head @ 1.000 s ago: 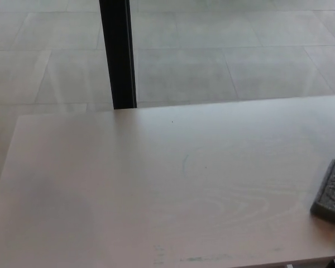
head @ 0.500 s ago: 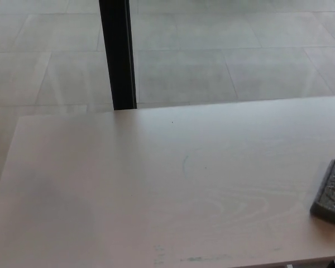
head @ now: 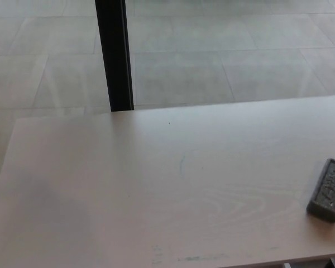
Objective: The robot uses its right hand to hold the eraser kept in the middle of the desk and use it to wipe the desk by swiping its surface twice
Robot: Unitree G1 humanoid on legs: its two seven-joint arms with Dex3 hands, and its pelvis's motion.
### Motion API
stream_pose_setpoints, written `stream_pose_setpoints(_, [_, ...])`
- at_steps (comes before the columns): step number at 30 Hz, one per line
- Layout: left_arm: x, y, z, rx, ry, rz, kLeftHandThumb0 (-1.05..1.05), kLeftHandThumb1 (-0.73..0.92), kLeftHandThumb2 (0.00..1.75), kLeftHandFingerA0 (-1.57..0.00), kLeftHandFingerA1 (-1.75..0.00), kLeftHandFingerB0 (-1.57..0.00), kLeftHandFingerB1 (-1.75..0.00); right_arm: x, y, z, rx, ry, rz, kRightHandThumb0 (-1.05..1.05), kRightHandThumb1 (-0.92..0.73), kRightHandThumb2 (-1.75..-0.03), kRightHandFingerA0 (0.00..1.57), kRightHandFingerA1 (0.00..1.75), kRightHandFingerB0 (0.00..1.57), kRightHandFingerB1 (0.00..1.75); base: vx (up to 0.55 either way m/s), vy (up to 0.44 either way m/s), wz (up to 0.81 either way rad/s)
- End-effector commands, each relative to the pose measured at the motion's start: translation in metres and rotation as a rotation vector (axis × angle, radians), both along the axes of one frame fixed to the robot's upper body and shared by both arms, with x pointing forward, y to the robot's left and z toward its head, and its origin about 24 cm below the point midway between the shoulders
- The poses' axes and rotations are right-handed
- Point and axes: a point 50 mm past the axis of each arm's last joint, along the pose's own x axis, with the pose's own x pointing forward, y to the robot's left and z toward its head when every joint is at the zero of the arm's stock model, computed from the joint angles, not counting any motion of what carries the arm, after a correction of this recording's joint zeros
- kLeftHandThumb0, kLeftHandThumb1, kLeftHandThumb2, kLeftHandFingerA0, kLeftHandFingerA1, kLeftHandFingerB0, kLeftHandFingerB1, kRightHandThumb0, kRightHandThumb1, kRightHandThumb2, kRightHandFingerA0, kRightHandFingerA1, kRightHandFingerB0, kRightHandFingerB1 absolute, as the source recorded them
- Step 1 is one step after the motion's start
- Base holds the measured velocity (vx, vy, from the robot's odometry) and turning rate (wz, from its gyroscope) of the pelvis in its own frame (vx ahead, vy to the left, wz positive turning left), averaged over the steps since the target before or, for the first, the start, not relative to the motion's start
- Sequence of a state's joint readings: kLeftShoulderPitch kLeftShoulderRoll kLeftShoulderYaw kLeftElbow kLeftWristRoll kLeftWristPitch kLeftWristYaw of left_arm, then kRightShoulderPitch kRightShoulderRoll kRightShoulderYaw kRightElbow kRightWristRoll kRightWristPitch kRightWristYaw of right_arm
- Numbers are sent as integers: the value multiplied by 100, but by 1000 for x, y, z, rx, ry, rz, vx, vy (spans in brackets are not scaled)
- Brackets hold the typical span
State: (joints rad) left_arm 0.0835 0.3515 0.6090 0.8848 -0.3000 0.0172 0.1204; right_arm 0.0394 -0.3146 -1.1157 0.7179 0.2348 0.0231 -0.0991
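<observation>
A dark grey rectangular eraser (head: 328, 191) lies flat on the pale wooden desk (head: 128, 190), close to the right edge of the picture. Nothing touches it. Faint pen marks show on the desk: a short blue curve (head: 182, 166) near the middle and some smudges (head: 201, 257) by the near edge. Neither of my hands shows in the head view.
A black upright post (head: 115, 56) stands just behind the desk's far edge, left of centre. Grey floor tiles (head: 223, 50) lie beyond the desk. The desk's left edge runs diagonally at the picture's left side.
The whole picture has shifted slightly left, so the camera moved. The eraser and the marks keep their places on the desk.
</observation>
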Motion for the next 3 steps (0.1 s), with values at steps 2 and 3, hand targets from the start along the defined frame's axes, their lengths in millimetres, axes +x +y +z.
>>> stream_pose_setpoints(2, [2, 3, 4, 0, -28, 18, -50, 46, 94, -67, -90, -46, -71, 3, 19, -19, 64, -50, -52, -75, -65, -65, 67, 117, 48, 110, 0, 0, 0])
stream_pose_setpoints(3, [2, 3, 4, 0, -28, 18, -50, 46, 94, -67, -90, -46, -71, 3, 19, -19, 64, -50, -52, -75, -65, -65, 67, 117, 48, 110, 0, 0, 0])
